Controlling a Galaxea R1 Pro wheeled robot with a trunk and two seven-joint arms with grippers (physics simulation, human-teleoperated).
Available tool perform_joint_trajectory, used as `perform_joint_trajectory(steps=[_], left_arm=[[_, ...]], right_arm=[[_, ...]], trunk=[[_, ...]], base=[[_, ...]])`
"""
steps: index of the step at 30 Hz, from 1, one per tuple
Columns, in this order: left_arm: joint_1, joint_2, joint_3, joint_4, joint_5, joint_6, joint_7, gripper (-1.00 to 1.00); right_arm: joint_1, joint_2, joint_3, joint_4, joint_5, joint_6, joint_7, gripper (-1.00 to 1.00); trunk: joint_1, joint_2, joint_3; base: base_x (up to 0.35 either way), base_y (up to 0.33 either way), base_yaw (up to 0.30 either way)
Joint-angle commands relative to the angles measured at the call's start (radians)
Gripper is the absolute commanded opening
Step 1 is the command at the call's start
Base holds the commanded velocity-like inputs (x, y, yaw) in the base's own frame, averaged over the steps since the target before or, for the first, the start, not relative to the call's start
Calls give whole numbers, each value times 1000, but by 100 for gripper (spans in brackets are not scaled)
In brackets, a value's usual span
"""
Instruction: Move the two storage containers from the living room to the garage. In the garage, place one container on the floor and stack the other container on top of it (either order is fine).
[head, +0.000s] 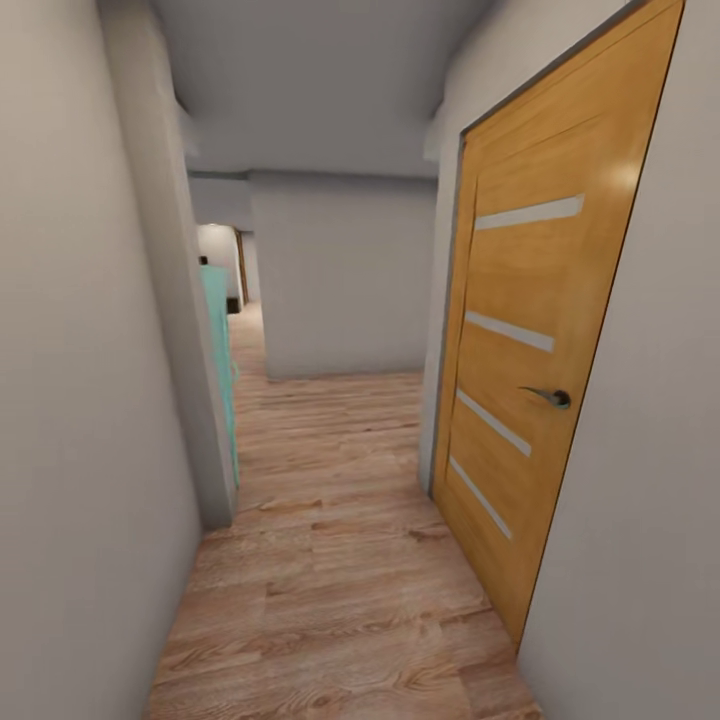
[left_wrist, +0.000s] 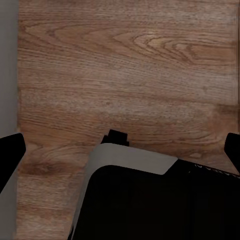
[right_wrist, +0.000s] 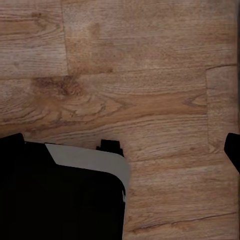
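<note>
We were in transit through a narrow corridor; the 2 storage containers were not in sight, so we could not locate them from here. Left to right in the head view: a pale wall (head: 80, 400), a teal panel (head: 222, 370) at the wall's corner, the wood-plank floor (head: 330, 560), and a closed wooden door (head: 520, 380) with a lever handle (head: 550, 396). We judged it best to steer centrally, clear of the corner and the handle. The wrist views added the robot's dark base (left_wrist: 150, 200) over the planks. Each wrist view showed dark finger tips (left_wrist: 11, 150) at opposite edges, spread and holding nothing.
</note>
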Motion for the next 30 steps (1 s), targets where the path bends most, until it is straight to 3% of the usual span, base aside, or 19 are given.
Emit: perform_joint_trajectory(steps=[1,11,30], left_arm=[[-1,0,-4,1,7,-3,2,100],[-1,1,-4,1,7,-3,2,100],[-1,3,-3,1,8,-3,2,100]], right_arm=[[-1,0,9,3,-9,-6,0,100],[-1,6,4,3,-13,-2,-1,100],[-1,4,6,3,-11,-6,0,100]], trunk=[[1,-1,-1],[1,-1,-1],[1,-1,-1]], base=[[306,-122,0],[306,-122,31],[306,-122,250]])
